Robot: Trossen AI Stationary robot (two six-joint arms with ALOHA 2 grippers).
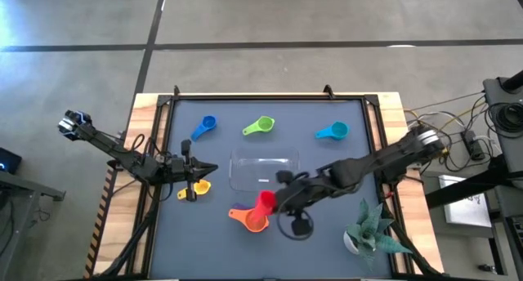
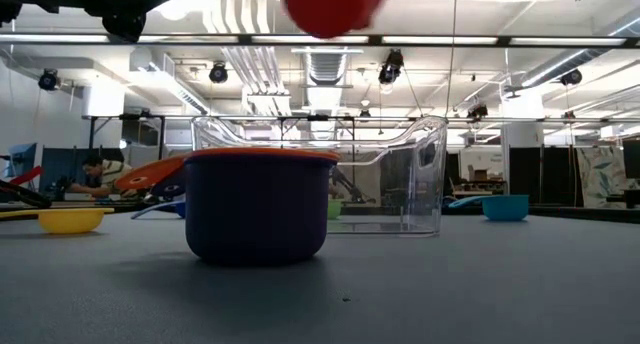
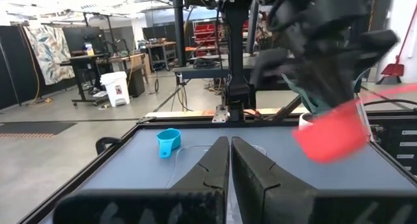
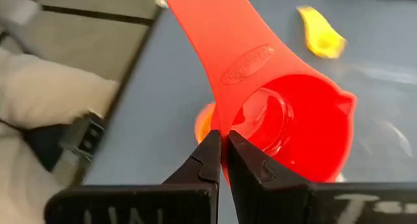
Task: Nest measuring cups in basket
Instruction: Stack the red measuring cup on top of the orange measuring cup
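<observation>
The red measuring cup [image 4: 287,129] is held in the air by the right gripper [image 4: 221,149], whose two dark fingers [image 4: 251,165] are pinched almost together on the cup's rim where the flat handle joins the bowl; the handle runs away from the fingertips and the open bowl lies just beside them. In the high view the same cup [image 1: 265,201] is seen at the gripper's tip [image 1: 278,198], above the orange measuring cup [image 1: 249,220], which is seated inside the dark blue measuring cup [image 2: 257,206], its orange rim showing at the top in the low view. The clear basket [image 1: 245,173] lies just beyond the right fingers, close to them, with the green measuring cup [image 1: 261,126] and the blue and light blue measuring cups [image 1: 333,132] [image 1: 204,127] well beyond it. The potted plant [image 1: 369,230] stands on the other side of the right arm. The left gripper [image 1: 193,173] is held over the table well apart from the red cup, its fingers [image 3: 208,168] nearly closed with only a thin gap and nothing between them; the yellow measuring cup [image 1: 200,187] lies just beside them.
</observation>
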